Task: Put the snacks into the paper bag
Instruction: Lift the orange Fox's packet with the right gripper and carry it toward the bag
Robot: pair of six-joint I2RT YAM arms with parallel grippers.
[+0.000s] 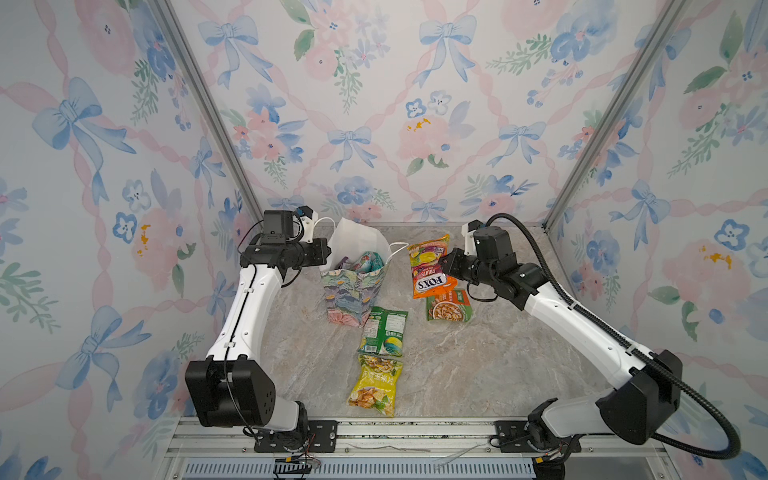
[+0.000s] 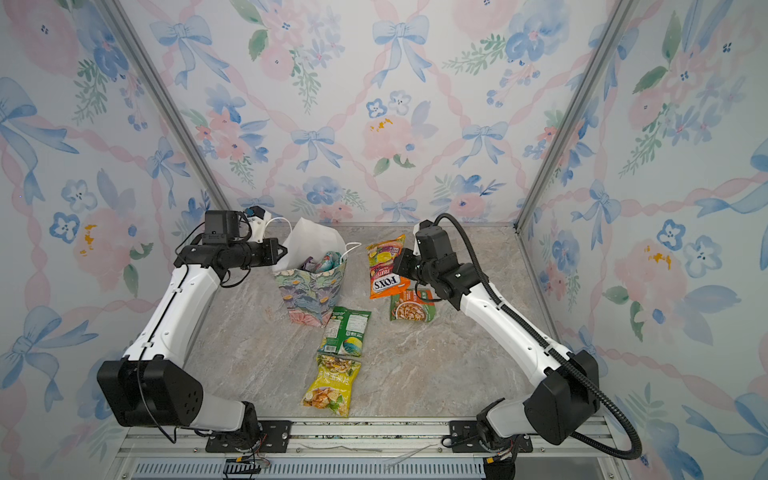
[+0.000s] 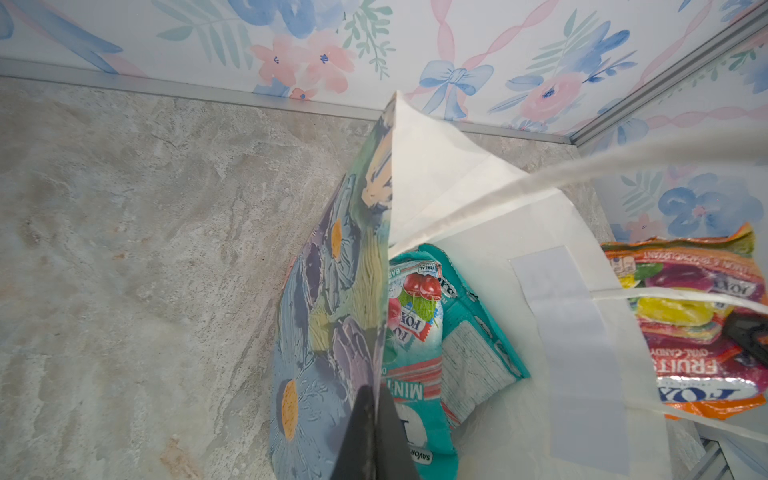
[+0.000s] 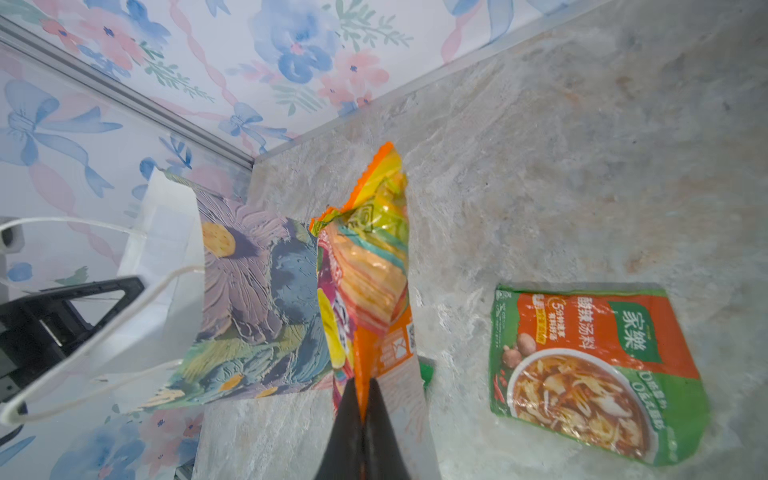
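Note:
The flower-print paper bag (image 1: 353, 297) (image 2: 309, 295) stands upright at the back left of the table. My left gripper (image 1: 327, 252) (image 3: 376, 401) is shut on its left wall at the rim. Inside it lie a teal FOX'S packet (image 3: 415, 357) and a purple packet (image 1: 343, 262). Just right of the bag, my right gripper (image 1: 445, 266) (image 4: 361, 384) is shut on the edge of an orange FOX'S packet (image 1: 430, 270) (image 4: 374, 266) held above the table. A green packet (image 1: 384, 330), a yellow chip packet (image 1: 376, 386) and an orange-green packet (image 1: 449, 305) (image 4: 594, 374) lie flat.
Flowered walls close in the back and both sides, with aluminium posts (image 1: 208, 108) in the back corners. A metal rail (image 1: 415, 432) carrying both arm bases runs along the front edge. The bag's white cord handles (image 4: 104, 332) hang loose by its mouth.

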